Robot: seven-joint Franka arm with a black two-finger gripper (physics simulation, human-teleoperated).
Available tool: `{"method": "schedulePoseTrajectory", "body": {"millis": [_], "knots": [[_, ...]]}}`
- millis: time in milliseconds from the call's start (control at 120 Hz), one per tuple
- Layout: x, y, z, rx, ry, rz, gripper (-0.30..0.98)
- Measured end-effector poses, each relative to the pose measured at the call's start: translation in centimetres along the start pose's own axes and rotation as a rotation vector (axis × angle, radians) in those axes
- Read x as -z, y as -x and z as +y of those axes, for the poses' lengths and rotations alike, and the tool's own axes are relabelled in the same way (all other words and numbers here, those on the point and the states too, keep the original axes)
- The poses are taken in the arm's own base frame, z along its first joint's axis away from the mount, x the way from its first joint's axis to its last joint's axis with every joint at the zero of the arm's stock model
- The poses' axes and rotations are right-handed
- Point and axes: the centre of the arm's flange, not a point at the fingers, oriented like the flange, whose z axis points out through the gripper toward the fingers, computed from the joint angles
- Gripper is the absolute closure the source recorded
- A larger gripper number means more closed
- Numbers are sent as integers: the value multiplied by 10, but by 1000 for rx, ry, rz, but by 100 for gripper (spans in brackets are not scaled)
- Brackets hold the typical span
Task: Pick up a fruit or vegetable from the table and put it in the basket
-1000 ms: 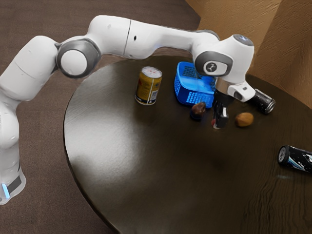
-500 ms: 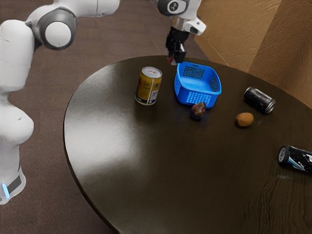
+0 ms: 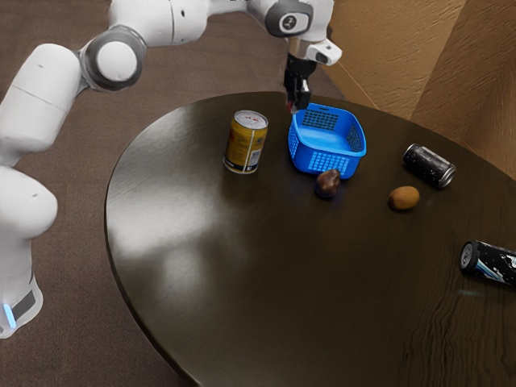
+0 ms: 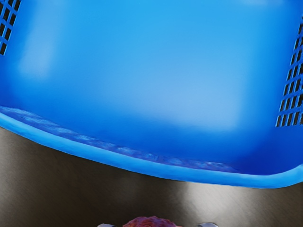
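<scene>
Our gripper (image 3: pixel 297 107) is clamped on a reddish, bumpy fruit (image 4: pixel 151 222), its fingertips standing apart by the fruit's width, one to each side. We have it raised at the basket (image 3: pixel 326 153), by the rim corner toward the exterior view's upper left; the wrist view puts the fruit just outside the rim. Whether fruit and rim touch, we can't tell. The basket is blue, upright and open at the top, with lattice sides and a smooth floor that we look down into. A dark, purplish-brown fruit (image 3: pixel 327 183) lies just beside its near wall, and an orange-brown one (image 3: pixel 404 198) sits farther off. A yellow can (image 3: pixel 245 143) stands upright; a black can (image 3: pixel 430 166) lies on its side. Another dark can (image 3: pixel 488 263) is cut off by the exterior view's right edge, and most of our fruit is hidden below the wrist view's edge.
</scene>
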Motion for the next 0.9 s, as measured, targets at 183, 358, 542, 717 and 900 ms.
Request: {"method": "schedulePoseTrajectory", "body": {"millis": [183,358,542,717,900], "knots": [[-18,-18,0,-19,-2,32,52],[-31,-34,3,-49,11,82,52],[-37,-48,13,-86,10,137,52],[-31,-53,13,-100,-29,181,41],[-29,-55,11,-105,-44,197,11]]}}
